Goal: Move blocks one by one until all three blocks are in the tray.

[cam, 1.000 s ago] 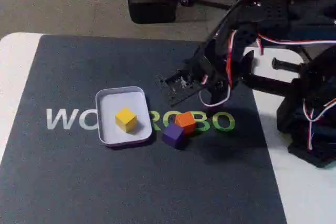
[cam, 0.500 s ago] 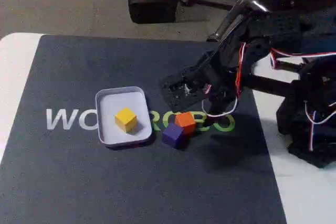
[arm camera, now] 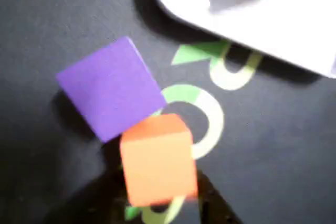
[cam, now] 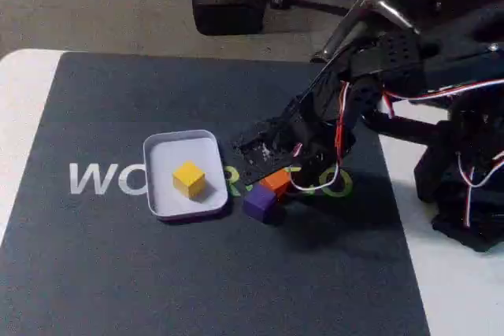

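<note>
The gripper [cam: 266,164] was down around the orange block [cam: 276,180], which lay between its fingers and just right of the tray [cam: 161,194] in the fixed view, so the coming grasp looked to turn on the fingers closing rather than any sideways reach. The purple block [cam: 258,201] sat touching the orange one at a corner, on the side nearer the camera, and might be nudged as the fingers closed. In the wrist view the orange block [arm camera: 157,158] stood between two dark finger shapes at the bottom edge, apart and holding nothing, though how wide they stood could not be judged. The yellow block [cam: 189,179] rested inside the tray. Compared with a second before, the arm had swung down and toward the tray, covering part of the orange block; the blocks themselves had not moved.
</note>
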Action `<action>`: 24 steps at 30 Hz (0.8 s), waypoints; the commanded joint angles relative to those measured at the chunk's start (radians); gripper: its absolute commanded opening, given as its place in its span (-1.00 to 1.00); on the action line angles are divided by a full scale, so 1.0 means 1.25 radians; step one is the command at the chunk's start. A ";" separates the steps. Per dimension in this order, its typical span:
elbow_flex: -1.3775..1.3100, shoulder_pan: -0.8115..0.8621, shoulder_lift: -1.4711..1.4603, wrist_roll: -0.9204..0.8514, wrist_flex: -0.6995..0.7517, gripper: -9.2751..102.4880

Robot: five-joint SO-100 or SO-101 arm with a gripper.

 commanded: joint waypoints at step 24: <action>-0.545 -0.063 -0.295 0.503 0.179 -0.98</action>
